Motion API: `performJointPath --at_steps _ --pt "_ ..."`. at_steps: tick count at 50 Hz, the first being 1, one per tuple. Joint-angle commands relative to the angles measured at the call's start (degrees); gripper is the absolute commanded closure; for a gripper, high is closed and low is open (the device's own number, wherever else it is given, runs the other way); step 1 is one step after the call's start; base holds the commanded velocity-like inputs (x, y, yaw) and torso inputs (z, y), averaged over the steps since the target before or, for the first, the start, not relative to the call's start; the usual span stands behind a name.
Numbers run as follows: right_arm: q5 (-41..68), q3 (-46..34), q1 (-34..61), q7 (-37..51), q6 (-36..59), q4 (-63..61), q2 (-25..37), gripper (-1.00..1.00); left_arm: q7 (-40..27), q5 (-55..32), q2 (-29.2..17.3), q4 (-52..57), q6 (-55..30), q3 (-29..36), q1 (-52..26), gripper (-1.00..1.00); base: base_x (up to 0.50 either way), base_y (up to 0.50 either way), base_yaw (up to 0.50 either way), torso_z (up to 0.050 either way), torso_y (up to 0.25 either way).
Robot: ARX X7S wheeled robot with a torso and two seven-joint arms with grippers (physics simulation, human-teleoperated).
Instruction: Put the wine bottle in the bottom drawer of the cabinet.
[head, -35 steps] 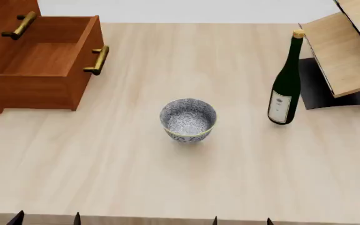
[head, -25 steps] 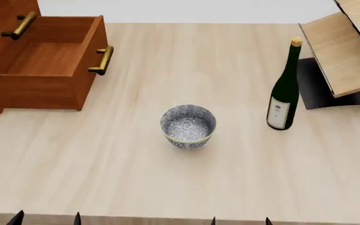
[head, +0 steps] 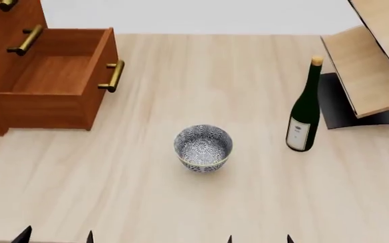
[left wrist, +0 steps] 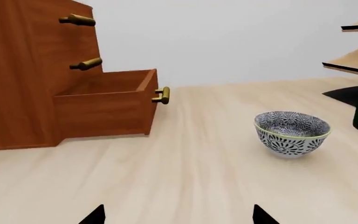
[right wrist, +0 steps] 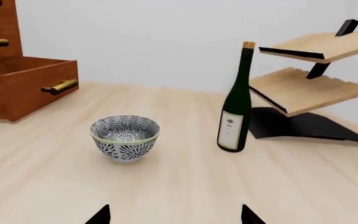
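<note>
Both grippers sit at the near edge of the table (head: 147, 202), w/ only their dark tips showing. The left gripper (head: 56, 236) has its two tips spread wide apart and holds nothing. The right gripper (head: 259, 239) is spread wide too, empty, touching nothing. In the left wrist view the left gripper (left wrist: 177, 215) tips stick up w/ bare table between them; same in the right wrist view for the right gripper (right wrist: 173, 213).

The wine bottle (head: 303, 114) stands upright on the table, long side going straight up, cork on top, white label facing the robot. It is to the right of the bowl (head: 203, 148) and apart from it. The bowl is blue & white w/ a pattern and sits about mid table.

The bottle stands well apart from the right gripper, farther from the robot and a bit to the right. It is even farther from the left gripper.

Just beside the bottle, on the side away from the bowl, is a pale wood rack (head: 370, 76) w/ slanted shelves on a dark base.

Far left of the bowl is the cabinet (head: 8, 20), red-brown. The bottom drawer (head: 52, 76) is pulled out and open, brass handle (head: 113, 76) on its front facing the bowl.
</note>
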Motion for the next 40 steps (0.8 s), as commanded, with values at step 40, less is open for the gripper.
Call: performJointPath --at_steps 40 --pt "8.31 -1.25 -1.06 2.53 3.04 -6.16 3.56 -1.00 -5.05 -5.97 -2.61 3.59 -11.77 1.09 -2.15 -1.00 0.00 0.00 0.00 0.033 0.000"
